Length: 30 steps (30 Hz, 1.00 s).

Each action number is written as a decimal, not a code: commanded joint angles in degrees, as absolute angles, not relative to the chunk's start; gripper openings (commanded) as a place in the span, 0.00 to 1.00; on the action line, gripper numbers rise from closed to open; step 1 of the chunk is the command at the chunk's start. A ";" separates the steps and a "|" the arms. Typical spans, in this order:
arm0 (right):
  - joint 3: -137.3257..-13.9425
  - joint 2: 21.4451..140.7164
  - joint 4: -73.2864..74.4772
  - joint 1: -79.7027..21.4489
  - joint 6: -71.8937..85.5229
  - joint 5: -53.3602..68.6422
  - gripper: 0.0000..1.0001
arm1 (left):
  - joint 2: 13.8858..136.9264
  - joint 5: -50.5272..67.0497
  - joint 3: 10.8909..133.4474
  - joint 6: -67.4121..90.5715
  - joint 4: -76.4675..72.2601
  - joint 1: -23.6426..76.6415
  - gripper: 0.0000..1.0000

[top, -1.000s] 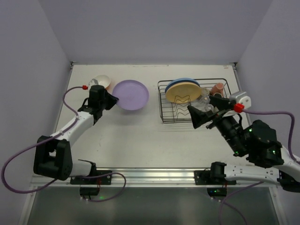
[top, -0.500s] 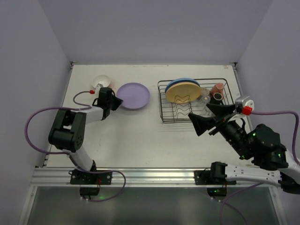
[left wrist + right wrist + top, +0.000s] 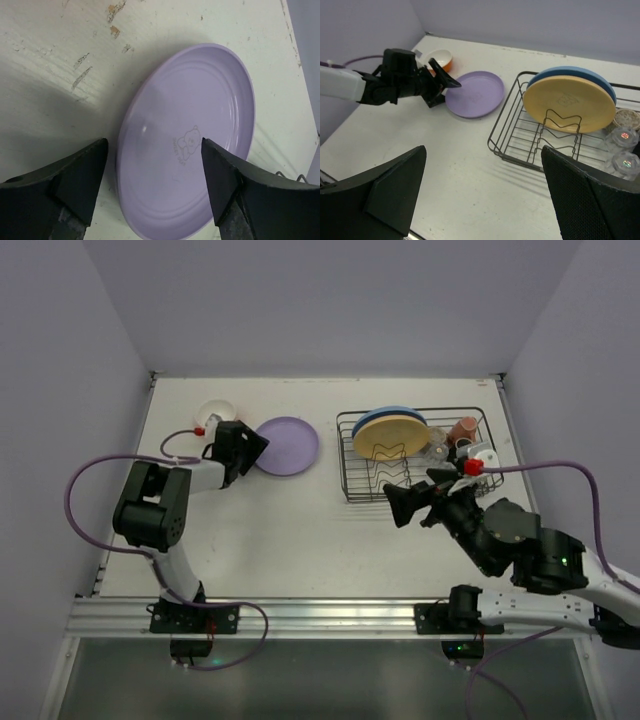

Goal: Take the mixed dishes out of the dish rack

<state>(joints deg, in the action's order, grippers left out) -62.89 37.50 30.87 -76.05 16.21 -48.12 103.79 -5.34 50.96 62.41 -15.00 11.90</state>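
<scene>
The lilac plate (image 3: 290, 445) (image 3: 192, 135) lies flat on the table, left of the dish rack (image 3: 349, 456) (image 3: 506, 145). My left gripper (image 3: 247, 452) (image 3: 152, 187) is open, its jaws on either side of the plate's near rim without gripping it. A tan plate (image 3: 390, 437) (image 3: 567, 102) stands upright in the rack with a blue plate (image 3: 397, 411) (image 3: 570, 71) behind it. Two clear glasses (image 3: 620, 136) and a pink mug (image 3: 465, 427) sit at the rack's right end. My right gripper (image 3: 412, 502) (image 3: 482, 197) hangs open and empty over the table at the rack's front edge.
An orange bowl (image 3: 216, 413) (image 3: 440, 57), white inside, sits at the far left beyond the left gripper. Walls close in the table at the back and on both sides. Purple cables trail from both arms.
My left gripper has opened and let go of the lilac plate, which now rests on the table. My right gripper has come down a little near the rack's front edge.
</scene>
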 commanded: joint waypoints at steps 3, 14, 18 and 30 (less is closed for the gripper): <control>-67.06 43.50 33.84 -67.46 22.40 -45.67 0.99 | 100.20 -9.66 49.66 62.14 -11.52 11.43 0.84; -69.17 55.36 24.18 -33.86 38.02 -5.55 0.99 | 80.52 -15.28 49.12 55.92 8.57 13.62 1.00; -68.55 59.75 19.87 -27.78 48.32 -6.93 0.99 | 69.72 -20.64 50.71 52.04 17.47 17.65 1.00; -57.58 64.33 18.02 -21.01 93.15 -20.11 0.91 | 47.74 -11.25 56.88 21.37 34.72 19.25 1.00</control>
<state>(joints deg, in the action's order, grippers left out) -59.59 64.10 20.12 -21.10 77.41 -14.09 49.69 -14.09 57.10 34.28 27.99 19.07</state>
